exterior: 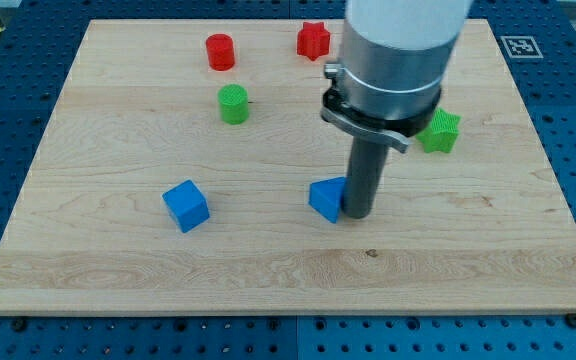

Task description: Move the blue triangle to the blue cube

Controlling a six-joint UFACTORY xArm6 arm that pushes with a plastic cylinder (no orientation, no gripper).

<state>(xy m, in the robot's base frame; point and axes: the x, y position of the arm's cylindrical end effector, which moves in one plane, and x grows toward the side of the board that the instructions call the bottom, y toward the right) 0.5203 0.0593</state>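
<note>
On the pale wooden table (88, 270), our dark rod's tip (357, 214) touches the right side of the small blue triangle block (326, 199). The blue cube block (186, 206) sits well apart toward the view's left. We carry no hand, so nothing is grasped.

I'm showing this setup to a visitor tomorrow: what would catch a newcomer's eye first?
The big grey arm dropping from the view's top, my tip pressed against the right side of the blue triangle near the board's middle. Next, the blue cube alone toward the view's left.
</note>
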